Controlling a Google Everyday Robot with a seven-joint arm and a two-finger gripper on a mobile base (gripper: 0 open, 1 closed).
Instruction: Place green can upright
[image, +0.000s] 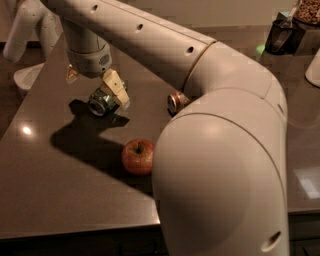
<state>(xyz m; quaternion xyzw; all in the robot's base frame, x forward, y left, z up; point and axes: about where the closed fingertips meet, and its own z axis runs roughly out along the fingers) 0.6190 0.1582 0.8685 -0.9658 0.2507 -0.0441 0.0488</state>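
The green can (102, 101) lies on its side on the dark table (55, 190), left of centre, its silver end facing the front left. My gripper (94, 85) hangs just above it, open. One yellow fingertip (116, 88) sits at the can's right side. The other fingertip (71, 75) shows to the upper left of the can. The can is partly hidden by the finger.
A red apple (138, 156) sits on the table in front of the can. A brown can (177, 101) lies on its side, mostly hidden behind my arm. A dark cup (283, 34) with utensils stands at the back right. The table's front edge is near.
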